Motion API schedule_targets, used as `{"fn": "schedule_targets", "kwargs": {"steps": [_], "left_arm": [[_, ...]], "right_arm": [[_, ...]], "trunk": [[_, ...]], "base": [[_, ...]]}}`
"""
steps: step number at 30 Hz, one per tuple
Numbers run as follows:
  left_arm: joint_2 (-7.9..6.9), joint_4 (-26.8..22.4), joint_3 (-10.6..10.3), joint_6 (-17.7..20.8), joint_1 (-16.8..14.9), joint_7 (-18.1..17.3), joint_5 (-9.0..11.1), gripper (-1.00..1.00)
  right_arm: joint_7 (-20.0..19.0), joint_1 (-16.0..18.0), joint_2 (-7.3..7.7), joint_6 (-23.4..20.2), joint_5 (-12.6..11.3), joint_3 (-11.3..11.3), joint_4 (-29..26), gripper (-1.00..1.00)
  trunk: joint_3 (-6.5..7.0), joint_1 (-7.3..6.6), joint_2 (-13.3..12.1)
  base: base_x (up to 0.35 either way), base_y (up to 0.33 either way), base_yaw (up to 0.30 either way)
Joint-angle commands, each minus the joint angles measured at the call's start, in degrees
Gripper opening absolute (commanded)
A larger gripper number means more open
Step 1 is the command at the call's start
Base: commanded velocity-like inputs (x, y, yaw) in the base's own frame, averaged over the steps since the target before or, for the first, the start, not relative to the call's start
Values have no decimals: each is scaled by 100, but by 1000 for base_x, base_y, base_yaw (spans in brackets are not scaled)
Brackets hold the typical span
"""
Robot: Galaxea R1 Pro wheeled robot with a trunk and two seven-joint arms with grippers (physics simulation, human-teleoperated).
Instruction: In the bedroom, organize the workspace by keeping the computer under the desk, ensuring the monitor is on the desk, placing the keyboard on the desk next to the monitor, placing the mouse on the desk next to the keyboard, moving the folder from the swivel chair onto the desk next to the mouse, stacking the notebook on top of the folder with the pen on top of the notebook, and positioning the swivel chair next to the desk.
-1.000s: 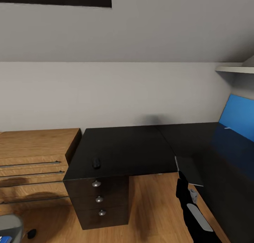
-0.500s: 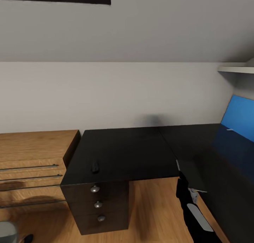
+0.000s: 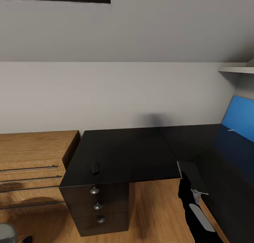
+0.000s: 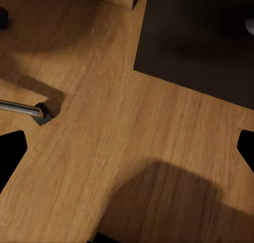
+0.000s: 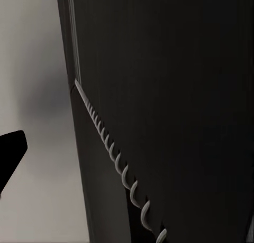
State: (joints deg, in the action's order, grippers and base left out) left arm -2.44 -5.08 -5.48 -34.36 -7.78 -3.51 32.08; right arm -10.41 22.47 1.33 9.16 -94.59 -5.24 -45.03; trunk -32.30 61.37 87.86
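Observation:
The desk [image 3: 127,151] has a glossy black L-shaped top and a three-drawer unit [image 3: 97,207] with silver knobs. The small black mouse [image 3: 95,168] lies near its front left edge. My right gripper [image 3: 183,183] is low in front of the desk's inner corner, open at the notebook [image 3: 192,174], a dark grey square with white edges. The right wrist view shows the notebook's wire spiral [image 5: 114,153] up close beside one fingertip [image 5: 9,156]. My left gripper [image 4: 127,148] hangs open over the wooden floor. A chrome leg of the swivel chair [image 4: 26,110] lies close to it.
A light wooden chest of drawers [image 3: 31,158] stands left of the desk. A blue wall panel [image 3: 241,119] rises behind the desk's right wing, under a white shelf [image 3: 234,69]. A grey bit of the chair [image 3: 5,232] is at the lower left corner.
The whole picture has shifted as the camera moved: the desk sits slightly further left and the chair has slid mostly out at the lower left. The right gripper still holds nothing.

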Motion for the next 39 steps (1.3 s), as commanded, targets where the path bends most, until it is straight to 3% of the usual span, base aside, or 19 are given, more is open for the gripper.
{"fn": "schedule_targets", "kwargs": {"steps": [1, 24, 39], "left_arm": [[-2, 7, -44, -18, -4, -27, 62, 100], [-2, 7, -43, -18, -4, -27, 62, 100], [-2, 7, -42, -18, -4, -27, 62, 100]], "right_arm": [[-32, 3, 3, 16, -61, -8, 3, 100], [-33, 3, 9, 16, -68, -79, 3, 100], [-32, 3, 112, 11, -76, -199, 11, 100]], "trunk": [[-5, -1, 3], [-5, -1, 3], [-5, -1, 3]], "base": [[3, 0, 0], [0, 0, 0], [0, 0, 0]]}}
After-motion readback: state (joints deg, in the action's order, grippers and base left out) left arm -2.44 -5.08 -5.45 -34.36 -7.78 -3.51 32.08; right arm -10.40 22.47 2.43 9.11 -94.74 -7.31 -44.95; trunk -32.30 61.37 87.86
